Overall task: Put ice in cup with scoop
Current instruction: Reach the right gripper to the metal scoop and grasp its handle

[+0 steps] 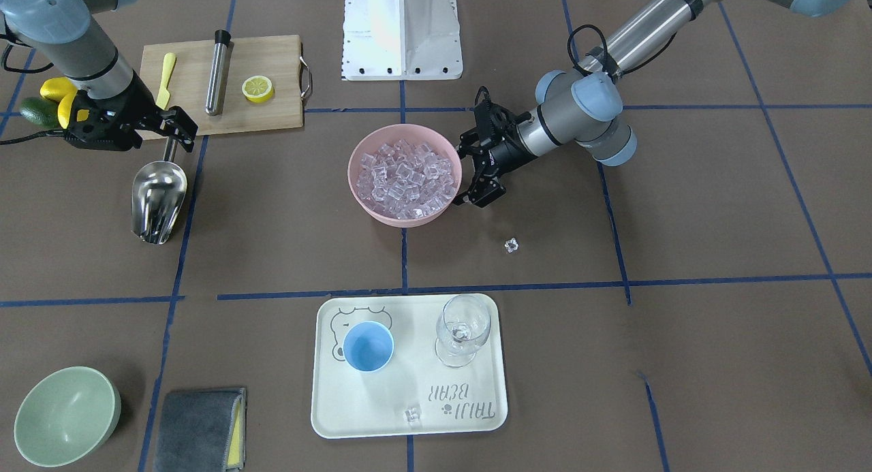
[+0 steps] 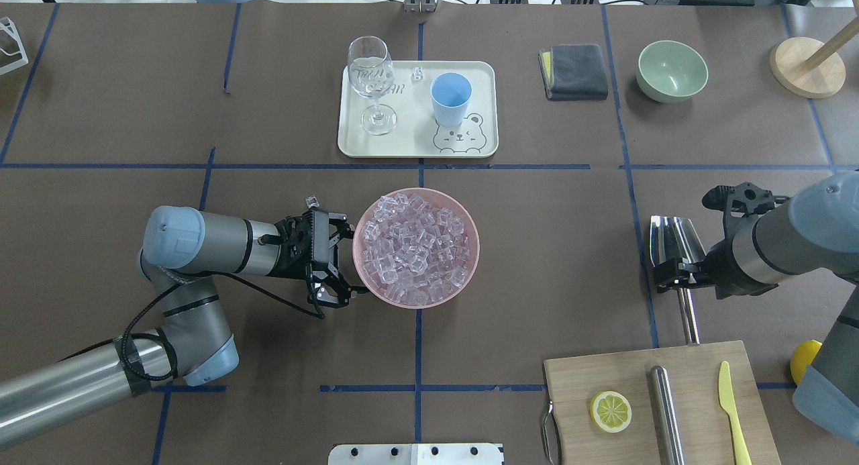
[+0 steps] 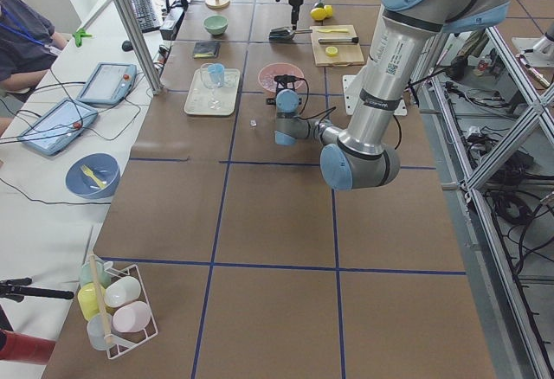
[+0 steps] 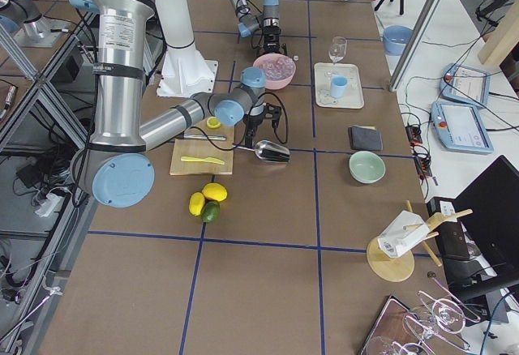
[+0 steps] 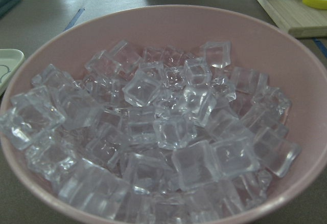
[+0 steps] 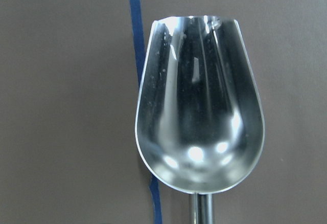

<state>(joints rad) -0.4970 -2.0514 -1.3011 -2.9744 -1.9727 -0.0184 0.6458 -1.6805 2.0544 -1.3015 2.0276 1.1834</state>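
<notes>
The ice (image 1: 407, 176) is a heap of clear cubes in a pink bowl (image 1: 409, 220) at the table's middle, and it fills the left wrist view (image 5: 163, 132). My left gripper (image 2: 347, 260) is open, its fingers spread beside the bowl's rim. The light-blue cup (image 1: 368, 347) stands empty on a cream tray (image 1: 381, 411). The steel scoop (image 1: 158, 199) lies flat on the table with an empty trough (image 6: 199, 132). My right gripper (image 1: 176, 133) is over the scoop's handle and looks open around it.
A stemmed glass (image 1: 462, 329) stands on the tray beside the cup. Single cubes lie on the tray (image 1: 411, 415) and on the table (image 1: 511, 245). A cutting board (image 1: 272, 111) holds a steel cylinder, a half lemon and a knife. A green bowl (image 1: 67, 415) and a grey cloth (image 1: 199, 428) are at the far side.
</notes>
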